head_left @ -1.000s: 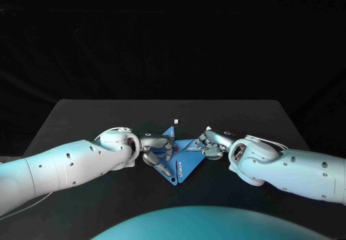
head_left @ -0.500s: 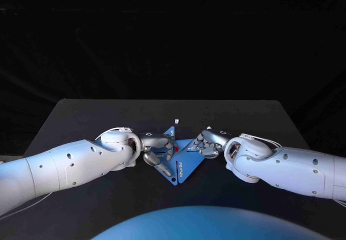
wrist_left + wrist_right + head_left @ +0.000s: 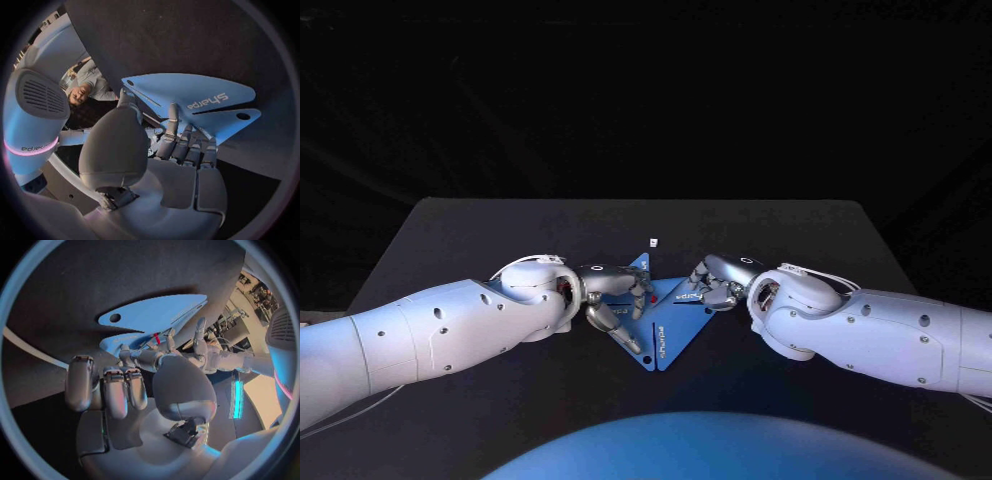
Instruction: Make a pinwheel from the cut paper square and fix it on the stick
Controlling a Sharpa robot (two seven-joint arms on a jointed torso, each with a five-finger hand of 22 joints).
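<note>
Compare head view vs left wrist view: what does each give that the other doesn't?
Head view: both arms over the black table, the right hand at the blue paper, and a small white scrap lying beyond the paper.
Left wrist view: punched holes in two flap tips, and the fingertips at the paper's edge.
Both: the blue paper, the left hand touching it, and the table.
</note>
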